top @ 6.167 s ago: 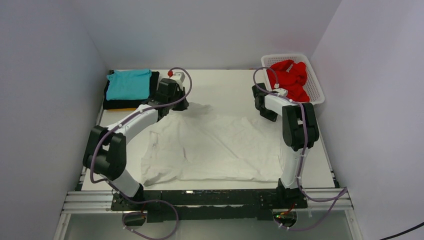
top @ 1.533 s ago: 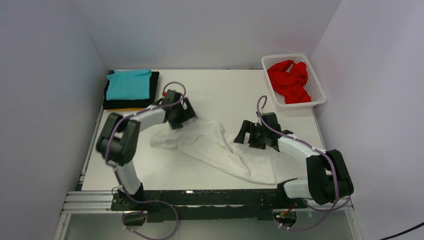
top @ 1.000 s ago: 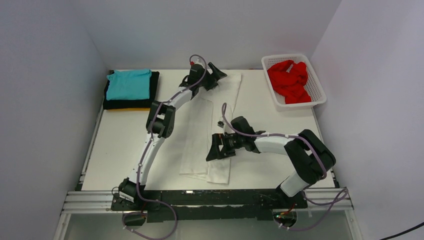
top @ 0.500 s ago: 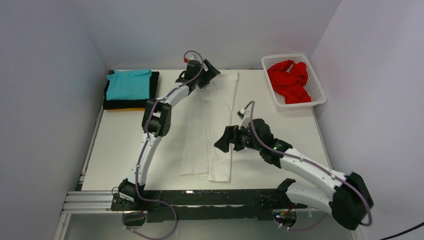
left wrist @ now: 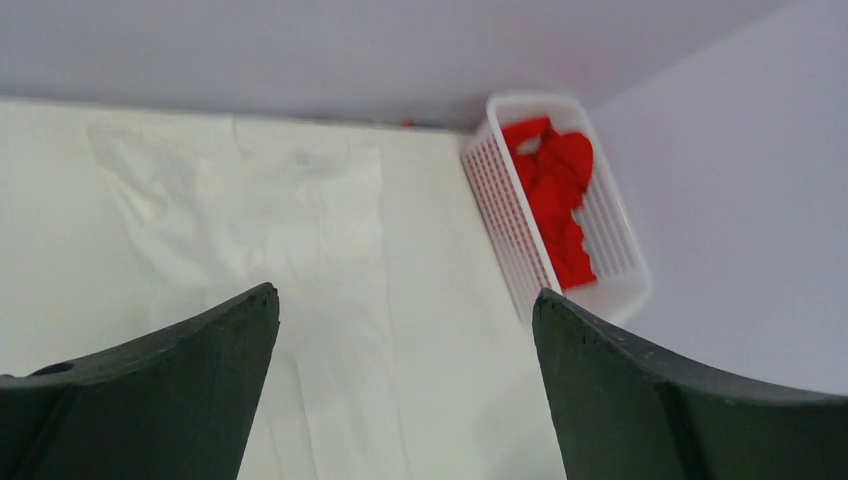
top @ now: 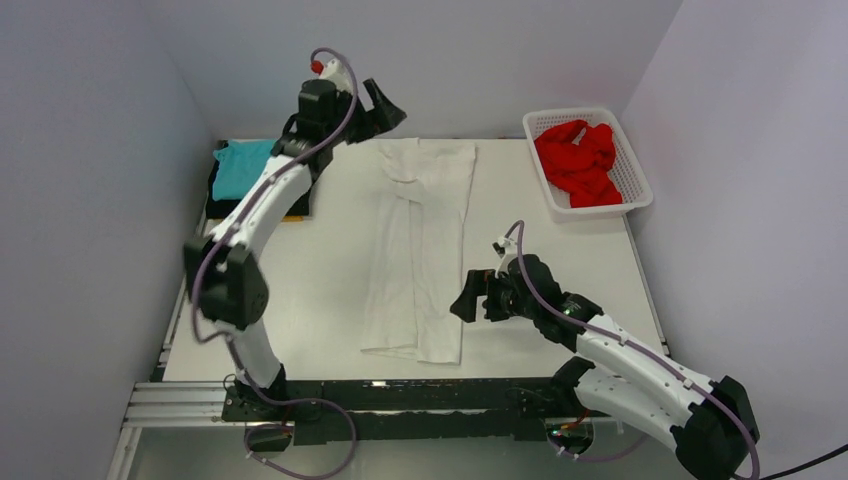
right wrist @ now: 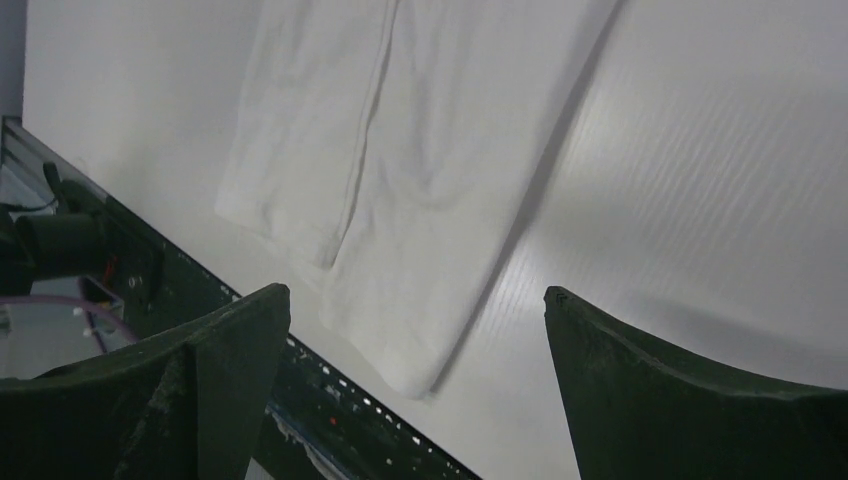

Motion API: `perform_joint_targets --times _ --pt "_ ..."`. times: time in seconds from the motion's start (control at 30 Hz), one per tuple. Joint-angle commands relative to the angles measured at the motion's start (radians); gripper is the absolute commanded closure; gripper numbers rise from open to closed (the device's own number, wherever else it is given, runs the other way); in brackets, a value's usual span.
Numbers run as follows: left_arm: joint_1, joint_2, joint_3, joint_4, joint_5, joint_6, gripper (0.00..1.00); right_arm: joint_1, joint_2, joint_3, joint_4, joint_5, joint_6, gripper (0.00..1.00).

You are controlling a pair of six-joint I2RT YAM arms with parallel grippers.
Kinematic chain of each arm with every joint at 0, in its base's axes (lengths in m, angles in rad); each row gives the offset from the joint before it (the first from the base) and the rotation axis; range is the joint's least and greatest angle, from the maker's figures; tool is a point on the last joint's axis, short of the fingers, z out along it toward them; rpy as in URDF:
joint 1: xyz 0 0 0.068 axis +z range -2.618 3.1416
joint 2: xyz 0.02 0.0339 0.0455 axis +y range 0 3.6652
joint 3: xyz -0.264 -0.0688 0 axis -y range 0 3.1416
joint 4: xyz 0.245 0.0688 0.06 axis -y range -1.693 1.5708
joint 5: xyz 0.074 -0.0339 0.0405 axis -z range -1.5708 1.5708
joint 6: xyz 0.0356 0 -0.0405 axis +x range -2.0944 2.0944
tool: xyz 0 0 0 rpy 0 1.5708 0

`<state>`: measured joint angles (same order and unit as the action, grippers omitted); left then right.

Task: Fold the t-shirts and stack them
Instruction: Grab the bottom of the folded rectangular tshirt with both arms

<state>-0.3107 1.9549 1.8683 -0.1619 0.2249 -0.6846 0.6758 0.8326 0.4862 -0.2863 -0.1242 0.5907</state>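
Note:
The large white t-shirt lies folded lengthwise into a long narrow strip from the back of the table to its front edge. My left gripper hangs open, raised above the strip's far end, with nothing between its jaws. My right gripper is open just right of the strip's near end, holding nothing. A teal t-shirt tops a black one at the back left, partly behind the left arm. The red t-shirt lies crumpled in the basket.
The white lattice basket stands at the back right corner, also seen in the left wrist view. Grey walls close in the table on three sides. A black rail runs along the front edge just below the strip's end.
The left arm has lifted off the shirt's far end and swung up and left. The right arm has pulled back toward the front right. The white strip lies as before.

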Motion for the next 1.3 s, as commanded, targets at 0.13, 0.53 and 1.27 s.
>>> perform_joint_targets --times 0.13,0.53,1.27 --pt "-0.131 -0.649 -0.947 0.003 -0.1 0.049 0.01 0.025 0.032 -0.076 0.049 -0.172 0.097 0.0" --pt "-0.431 -0.946 -1.476 -0.057 -0.037 -0.185 0.19 0.143 0.126 -0.204 0.181 -0.24 0.26 0.09" --pt "-0.47 -0.995 -1.405 -0.379 -0.159 -0.165 0.36 0.25 0.289 -0.133 0.158 -0.205 0.278 0.28"
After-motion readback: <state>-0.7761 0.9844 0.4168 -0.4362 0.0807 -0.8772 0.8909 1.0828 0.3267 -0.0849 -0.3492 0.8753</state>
